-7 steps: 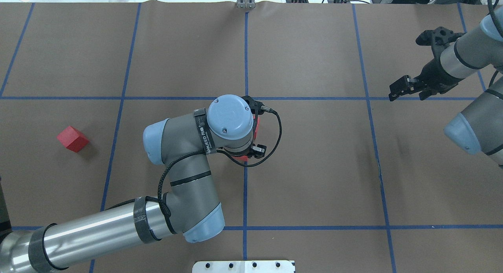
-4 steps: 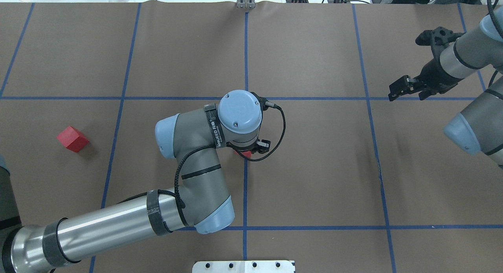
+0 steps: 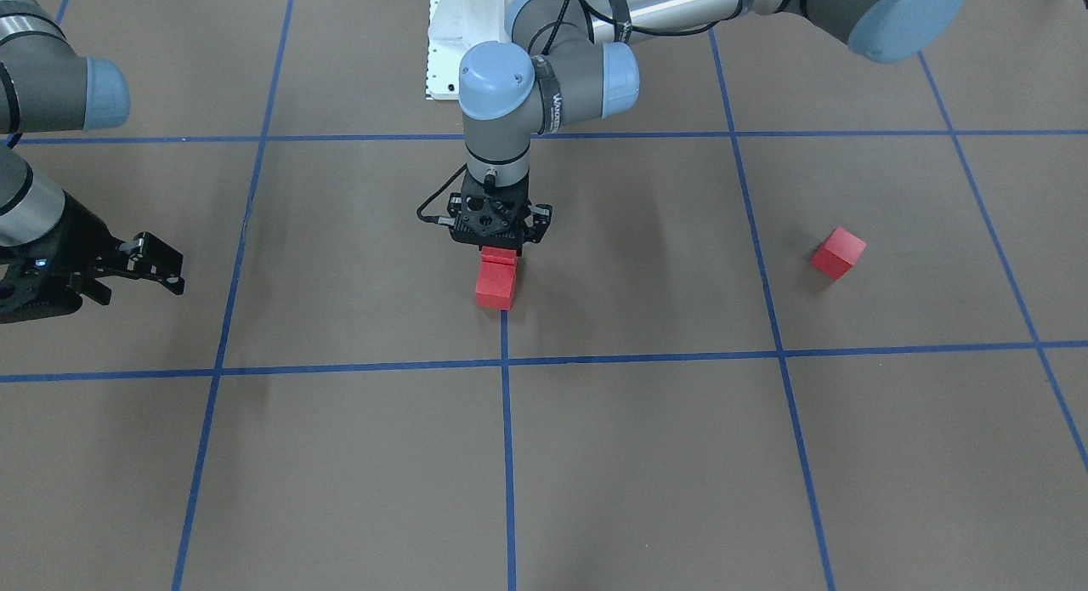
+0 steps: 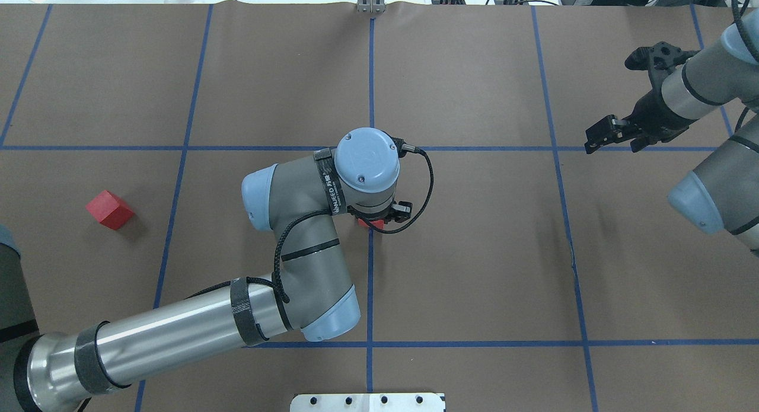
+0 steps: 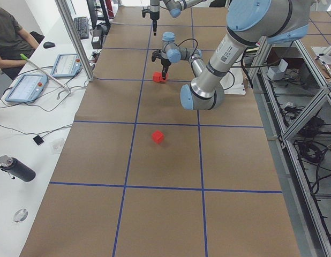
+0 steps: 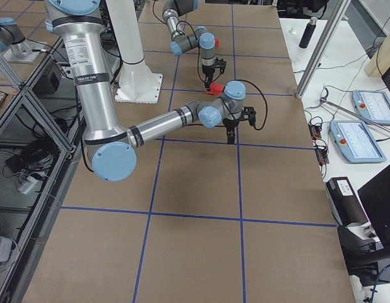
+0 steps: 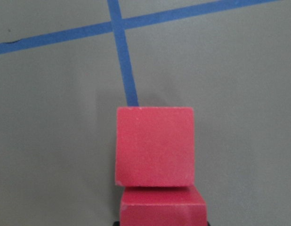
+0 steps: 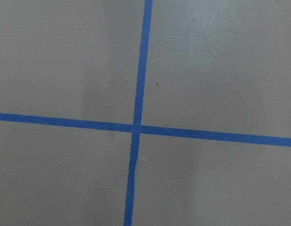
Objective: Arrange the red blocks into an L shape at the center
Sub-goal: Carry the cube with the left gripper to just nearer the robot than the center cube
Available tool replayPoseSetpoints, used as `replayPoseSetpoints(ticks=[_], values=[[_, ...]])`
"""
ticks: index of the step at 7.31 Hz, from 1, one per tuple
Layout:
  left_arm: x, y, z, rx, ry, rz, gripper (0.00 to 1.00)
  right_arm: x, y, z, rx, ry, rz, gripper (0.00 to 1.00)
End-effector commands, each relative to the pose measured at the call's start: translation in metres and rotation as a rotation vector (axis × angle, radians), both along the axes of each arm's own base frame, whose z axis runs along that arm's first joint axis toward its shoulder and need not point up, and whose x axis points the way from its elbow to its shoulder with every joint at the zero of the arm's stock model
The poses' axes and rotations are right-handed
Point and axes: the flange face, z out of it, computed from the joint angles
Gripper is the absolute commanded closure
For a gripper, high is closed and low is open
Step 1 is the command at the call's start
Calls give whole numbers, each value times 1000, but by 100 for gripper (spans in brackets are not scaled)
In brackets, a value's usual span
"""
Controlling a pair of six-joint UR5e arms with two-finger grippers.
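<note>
Two blocks [image 3: 495, 286] at center [image 3: 537, 319], third block [image 3: 837, 252] well left

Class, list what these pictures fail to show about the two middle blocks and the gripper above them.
Overhead: the left arm covers the middle blocks, except a red sliver.
Left wrist: the bottom edge cuts off the near block.
Front: the left gripper body hides its fingertips; grip unclear.

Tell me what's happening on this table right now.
The left gripper is down at the center, apparently closed on one red block and holding it right against a second red block that sits on the middle blue tape line. The third red block lies alone off to the robot's left, not yet brought in, so the L is unfinished. The right gripper hangs open and empty off to the side.
</note>
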Motion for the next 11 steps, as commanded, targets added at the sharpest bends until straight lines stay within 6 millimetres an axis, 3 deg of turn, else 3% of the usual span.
replayPoseSetpoints(ticks=[1, 11], values=[[1, -4, 2, -15, 9, -21, 100, -1, 0, 2, -3, 2, -2, 1], [2, -8, 5, -31, 20, -45, 100, -2, 1, 1, -1, 0, -3, 1]])
